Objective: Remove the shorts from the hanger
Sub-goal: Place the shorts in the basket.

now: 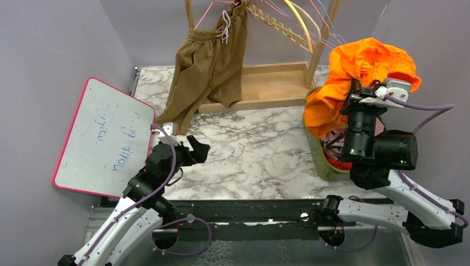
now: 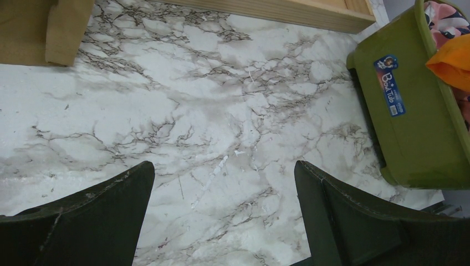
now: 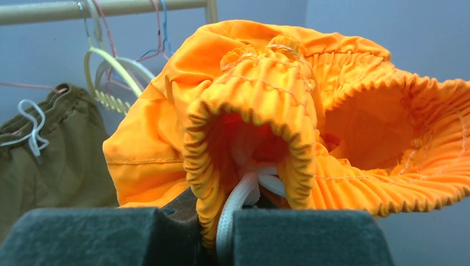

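Clamped in the right gripper (image 3: 216, 230) by the waistband, bright orange shorts (image 3: 266, 83) above the green tub (image 2: 410, 127). Hanging lengthwise on a pink hanger (image 1: 225, 26), ahead of the wide-spread, empty left gripper (image 2: 224, 166), seemingly the nearer: tan-brown shorts (image 1: 208, 66).

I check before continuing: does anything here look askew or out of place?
The tan-brown shorts hang crookedly from the rack, one leg reaching down to the table. The whiteboard leans tilted past the table's left edge.
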{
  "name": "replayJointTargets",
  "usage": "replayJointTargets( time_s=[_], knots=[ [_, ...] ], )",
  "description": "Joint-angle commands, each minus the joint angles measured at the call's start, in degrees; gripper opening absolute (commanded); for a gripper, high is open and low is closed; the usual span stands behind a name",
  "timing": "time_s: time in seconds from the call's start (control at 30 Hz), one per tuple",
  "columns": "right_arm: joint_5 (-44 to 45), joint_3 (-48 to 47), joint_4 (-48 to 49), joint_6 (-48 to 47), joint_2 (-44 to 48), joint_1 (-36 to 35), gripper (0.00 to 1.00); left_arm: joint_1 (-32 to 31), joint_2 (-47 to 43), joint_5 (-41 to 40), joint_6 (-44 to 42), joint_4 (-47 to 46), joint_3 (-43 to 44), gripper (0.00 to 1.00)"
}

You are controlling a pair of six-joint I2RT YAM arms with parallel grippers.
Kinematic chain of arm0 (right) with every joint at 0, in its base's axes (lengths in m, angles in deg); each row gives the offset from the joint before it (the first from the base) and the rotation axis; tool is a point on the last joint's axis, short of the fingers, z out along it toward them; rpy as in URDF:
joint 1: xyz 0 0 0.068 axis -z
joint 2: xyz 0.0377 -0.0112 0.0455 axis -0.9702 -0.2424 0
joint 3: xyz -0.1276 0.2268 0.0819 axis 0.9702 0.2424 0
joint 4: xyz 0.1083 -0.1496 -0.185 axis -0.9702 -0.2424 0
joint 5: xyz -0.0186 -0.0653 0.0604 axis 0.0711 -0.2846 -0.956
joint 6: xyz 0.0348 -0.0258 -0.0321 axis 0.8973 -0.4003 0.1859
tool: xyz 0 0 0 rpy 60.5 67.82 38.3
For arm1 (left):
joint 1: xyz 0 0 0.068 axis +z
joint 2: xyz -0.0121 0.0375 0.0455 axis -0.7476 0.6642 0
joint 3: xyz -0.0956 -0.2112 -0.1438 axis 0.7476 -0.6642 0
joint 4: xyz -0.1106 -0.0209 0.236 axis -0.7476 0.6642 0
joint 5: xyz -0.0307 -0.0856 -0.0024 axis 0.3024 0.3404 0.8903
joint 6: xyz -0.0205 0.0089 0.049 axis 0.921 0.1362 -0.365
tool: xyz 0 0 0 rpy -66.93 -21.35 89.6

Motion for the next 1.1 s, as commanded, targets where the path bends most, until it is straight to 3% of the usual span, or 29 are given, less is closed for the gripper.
replayJointTargets(
  time_s=[0.0, 0.1, 0.27, 0.3, 0.33, 0.4, 0.43, 0.57, 0.73, 0.97, 1.07],
  knots=[
    [-0.64, -1.57, 26.53, -26.25, -2.53, 0.08, 0.01, -0.2, 0.49, -1.31, 0.04, -0.22, 0.69, 0.99],
    [-1.78, -1.05, 30.74, -31.81, -3.46, 0.38, 0.01, -0.18, 1.1, -0.68, 0.24, -1.06, 0.3, 0.99],
    [-1.48, 7.24, 28.64, -29.0, -2.61, 7.35, 0.02, -0.11, 2.23, 1.16, 0.81, -1.95, 0.13, 0.99],
    [-0.78, 8.54, 23.17, -23.54, -2.05, 10.73, 0.02, -0.14, 2.3, 1.66, 0.77, -1.95, 0.13, 0.99],
    [-1.1, 8.9, 10.43, -14.15, -1.06, 14.22, 0.02, -0.13, 2.32, 2.1, 0.63, -1.89, 0.11, 0.99],
    [-6.14, 6.56, -21.01, 18.73, 0.12, 22.94, 0.02, -0.21, 2.07, 2.5, 0.67, -1.88, -0.23, 0.99],
    [-8.89, 5.93, -30.39, 26.55, -0.71, 26.7, 0.02, -0.19, 1.95, 2.47, 0.86, -1.91, -0.43, 0.99],
    [-21.77, 7.99, -48.57, 47.71, -6.18, 41.01, 0.02, -0.1, 1.92, 2.76, 0.75, -1.96, -0.67, 0.99],
    [-40.24, 13.05, -53.87, 65.1, -10.76, 55.16, 0.02, -0.14, 2.2, 2.7, 0.81, -2.09, -1.04, 0.99],
    [-38.58, 22.65, -51.81, 73.85, -9.81, 58.71, 0.08, -0.14, 2.17, 3.21, 0.65, -1.9, -1.39, 0.99],
    [-38.71, 27.15, -48.68, 74.21, -9.83, 60.56, 0.24, -0.15, 1.74, 3.14, 0.63, -1.78, -1.46, 0.99]
  ],
)
